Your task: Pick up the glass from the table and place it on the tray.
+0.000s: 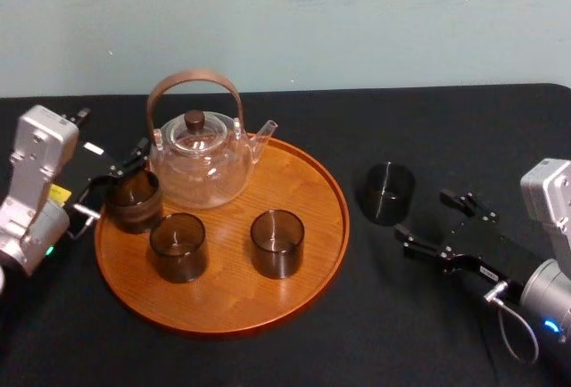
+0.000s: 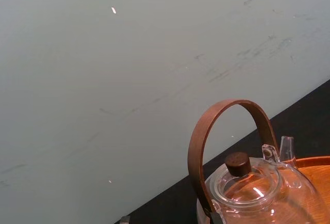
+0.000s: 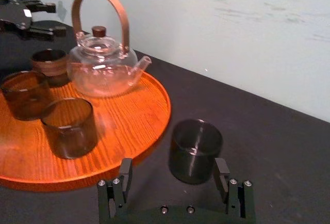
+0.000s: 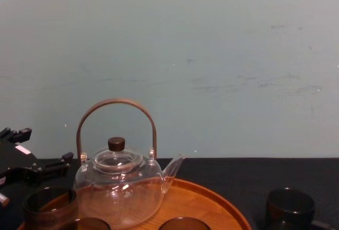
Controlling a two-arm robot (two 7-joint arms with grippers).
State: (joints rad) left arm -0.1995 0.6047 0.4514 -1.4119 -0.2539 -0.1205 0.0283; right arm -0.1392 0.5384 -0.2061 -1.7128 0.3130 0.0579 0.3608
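**On the Table, One Glass Off the Tray**

Across the whole width, the black table [image 1: 446, 128] is carrying everything. On its left half the round wooden tray [image 1: 308, 186] is lying flat. Toward the tray's back the clear teapot [image 1: 201, 162] with its bent wooden handle is standing upright, its spout pointing to the robot's right. By the tray's left rim the left gripper [image 1: 111, 186] is hanging with its jaws spread apart and gripping nothing. In the right wrist view it is sitting behind the left glass and apart from it. At the table's right the right gripper [image 1: 420, 214] is reaching toward the tray, its jaws also standing wide open and empty. In front of the teapot three smoky glasses are standing on the tray: the left glass [image 1: 134, 200] at the rim, and the middle glass [image 1: 178, 246] and the right glass [image 1: 277, 242] nearer the robot. Just beside the tray's right rim the lone glass [image 1: 386, 193] is standing upright on the table, off the tray, right at the right gripper's fingertips. In the right wrist view it is sitting between the two open fingers [image 3: 125, 175], which are not closing on it.
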